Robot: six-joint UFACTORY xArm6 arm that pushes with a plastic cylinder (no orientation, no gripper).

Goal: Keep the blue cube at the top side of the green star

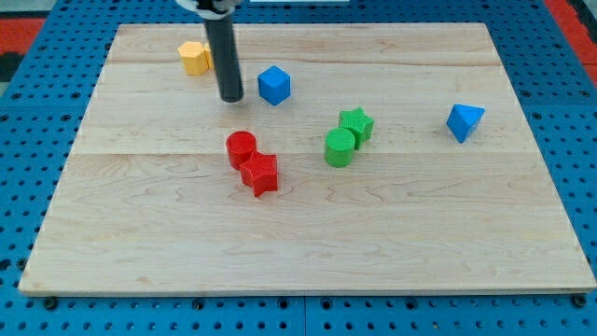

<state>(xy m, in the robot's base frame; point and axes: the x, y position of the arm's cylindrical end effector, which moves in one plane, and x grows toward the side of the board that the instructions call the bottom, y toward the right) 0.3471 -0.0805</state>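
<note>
The blue cube (274, 85) lies on the wooden board (308, 233), up and to the left of the green star (356, 125). A gap of bare board separates the two. My tip (230, 97) rests on the board just left of the blue cube, a short gap away and not touching it. The dark rod rises from the tip toward the view's top.
A green cylinder (340, 147) touches the green star at its lower left. A red cylinder (241, 148) and a red star (260, 173) sit together left of centre. A yellow block (194, 57) lies at the top left, behind the rod. A blue triangular block (464, 121) lies at the right.
</note>
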